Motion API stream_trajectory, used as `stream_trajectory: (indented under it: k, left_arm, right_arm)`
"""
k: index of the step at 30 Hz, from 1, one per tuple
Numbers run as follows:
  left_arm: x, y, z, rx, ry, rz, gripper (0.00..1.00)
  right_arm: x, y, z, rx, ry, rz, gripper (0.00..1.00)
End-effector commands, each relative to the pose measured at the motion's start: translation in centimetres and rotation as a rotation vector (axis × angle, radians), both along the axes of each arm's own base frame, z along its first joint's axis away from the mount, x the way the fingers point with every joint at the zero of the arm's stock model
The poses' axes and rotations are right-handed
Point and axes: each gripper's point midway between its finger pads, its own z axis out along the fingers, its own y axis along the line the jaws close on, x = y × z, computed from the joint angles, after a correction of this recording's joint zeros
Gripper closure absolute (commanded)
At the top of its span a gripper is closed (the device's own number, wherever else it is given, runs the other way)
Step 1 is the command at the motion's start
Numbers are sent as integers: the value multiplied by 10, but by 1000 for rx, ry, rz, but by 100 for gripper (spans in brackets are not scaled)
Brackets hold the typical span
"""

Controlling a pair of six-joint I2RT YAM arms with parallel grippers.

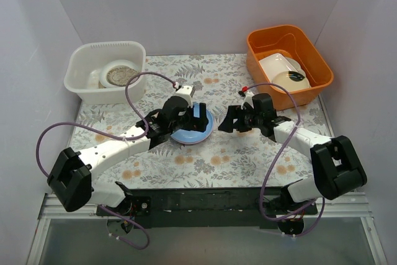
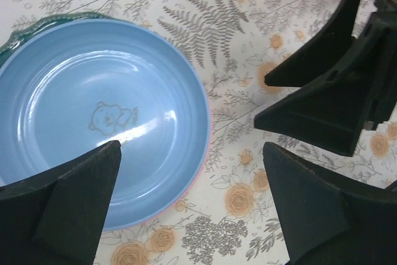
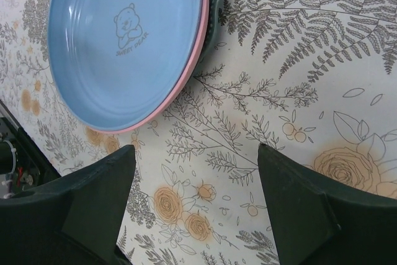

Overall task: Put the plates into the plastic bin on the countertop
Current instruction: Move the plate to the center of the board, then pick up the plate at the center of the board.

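Observation:
A blue plate [image 1: 197, 130] with a bear print tops a small stack of plates on the countertop [image 1: 248, 153]. In the left wrist view the blue plate [image 2: 99, 110] rests on a pink rim, with a dark green edge showing at the top left. My left gripper [image 1: 191, 115] hovers over the stack's right edge and is open [image 2: 192, 184], one finger above the plate, the other above the countertop. My right gripper [image 1: 227, 121] stands open [image 3: 195, 184] just right of the stack [image 3: 124, 35], gripping nothing. The plastic bin [image 1: 84, 66] sits at the back left with a round plate [image 1: 121, 76] inside.
An orange tub [image 1: 310, 51] stands at the back right holding a white rectangular dish [image 1: 278, 64] and a cream dish with a black blob [image 1: 291, 79]. White walls close the back and sides. The two grippers sit close together near the middle.

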Motion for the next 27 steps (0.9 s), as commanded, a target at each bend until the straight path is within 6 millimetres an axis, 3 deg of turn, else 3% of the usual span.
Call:
stream_trajectory:
  k: [1,7,16,24,27]
  left_arm:
    - [13,32,4,-72,11,84,2]
    - [25,70,-5,-166,73,172,2]
    - [34,122,-43,-272,238,297,2]
    - [38,131,-56,-273,274,325,2]
    - [39,130,-59,-278,287,324,2]
  right_arm:
    - [13,20,14,54,-35,44,14]
    - [23,38,11,82,-8,74,21]
    - [38,53,2,102,34,63,27]
    - [52,59,-4,84,72,45,34]
    - [53,58,-15,58,113,33,40]
